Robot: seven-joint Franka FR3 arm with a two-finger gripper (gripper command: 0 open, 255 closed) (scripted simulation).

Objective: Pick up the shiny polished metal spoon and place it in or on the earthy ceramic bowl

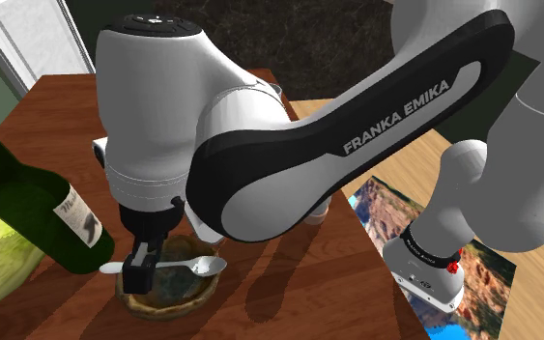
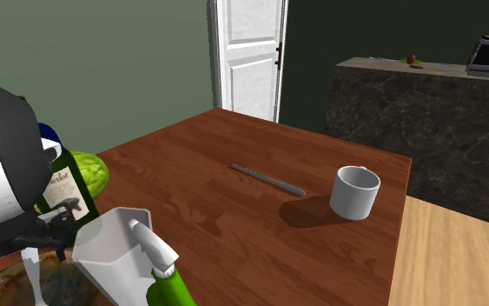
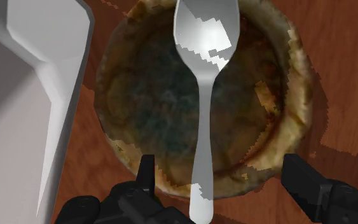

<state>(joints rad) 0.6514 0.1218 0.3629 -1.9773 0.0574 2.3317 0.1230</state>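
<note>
Hand (image 3: 219,164) above the bowl (image 3: 293,83), fingers (image 3: 147,170) spread wide, gripping nothing; spoon (image 3: 201,108) lies across the bowl, handle passing between the fingers untouched.

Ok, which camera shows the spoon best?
The wrist view: nearly the whole spoon lies across the bowl. The shoulder view shows it side-on, partly behind the gripper; the second exterior view, a pale sliver at most.

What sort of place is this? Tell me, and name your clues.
Probably a home kitchen or dining room: wooden table with wine bottle and mug, stone counter, white door.
</note>
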